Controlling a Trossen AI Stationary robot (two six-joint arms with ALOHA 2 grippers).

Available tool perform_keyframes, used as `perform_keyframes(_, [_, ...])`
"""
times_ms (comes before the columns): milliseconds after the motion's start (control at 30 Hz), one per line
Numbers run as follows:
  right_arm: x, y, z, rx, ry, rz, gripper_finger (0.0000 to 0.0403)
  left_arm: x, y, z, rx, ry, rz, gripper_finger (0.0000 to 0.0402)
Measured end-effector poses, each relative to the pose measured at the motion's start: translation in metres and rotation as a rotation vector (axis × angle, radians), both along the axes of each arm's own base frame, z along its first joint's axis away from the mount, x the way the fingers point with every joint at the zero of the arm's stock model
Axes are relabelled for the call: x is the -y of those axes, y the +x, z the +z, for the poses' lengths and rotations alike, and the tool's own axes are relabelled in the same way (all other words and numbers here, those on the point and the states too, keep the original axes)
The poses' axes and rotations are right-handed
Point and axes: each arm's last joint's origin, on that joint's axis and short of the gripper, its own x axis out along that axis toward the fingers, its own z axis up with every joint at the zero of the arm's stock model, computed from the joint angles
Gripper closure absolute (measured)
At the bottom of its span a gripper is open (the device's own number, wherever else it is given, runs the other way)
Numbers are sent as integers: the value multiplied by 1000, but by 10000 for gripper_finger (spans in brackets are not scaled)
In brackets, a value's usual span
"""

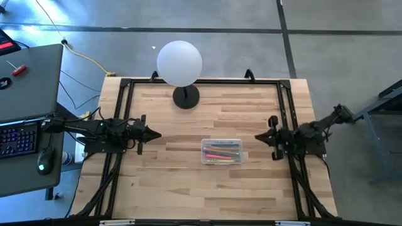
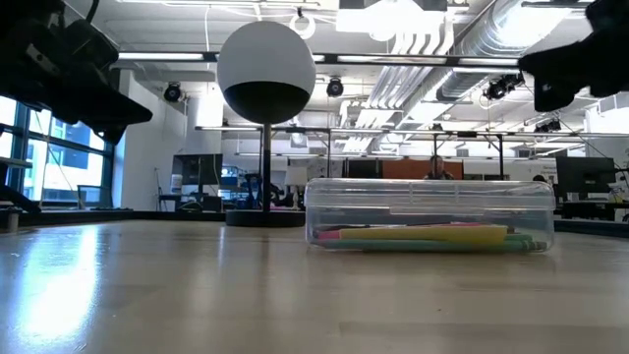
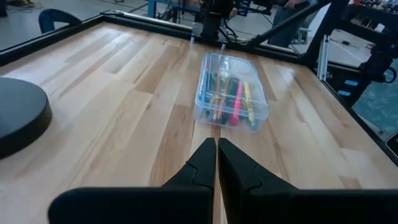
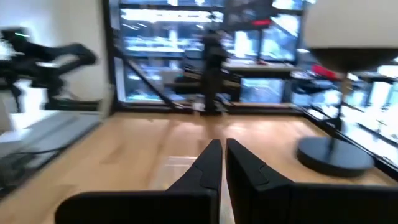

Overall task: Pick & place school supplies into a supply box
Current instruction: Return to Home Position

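The supply box [image 1: 222,140] lies on the table [image 1: 188,188], pens and pencils [image 1: 221,154] inside it. Behind the box stands the lamp [image 1: 179,63]. Left of the box hangs the left gripper [image 1: 157,134], right of it the right gripper [image 1: 257,137], both apart from it.

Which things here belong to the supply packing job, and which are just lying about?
Job: clear supply box, lid on; pens and pencils inside it; left gripper, right gripper, both shut.
Lying about: white globe lamp; keyboard and mouse on side desk.

Lit brightly from ceiling strips [image 2: 418,41] overhead. Glares pale across the table [image 2: 69,285] at near left. The underside of the lamp [image 2: 265,98] is itself dark.
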Motion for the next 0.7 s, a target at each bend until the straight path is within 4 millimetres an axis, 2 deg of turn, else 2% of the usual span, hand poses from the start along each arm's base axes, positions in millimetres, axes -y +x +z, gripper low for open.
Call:
perform_keyframes(233, [9,3,-2,-25,-4,-171,402,0,0,0,-2,0,0,353])
perform_keyframes(700, [9,3,-2,-24,-26,-182,402,0,0,0,-3,0,0,353])
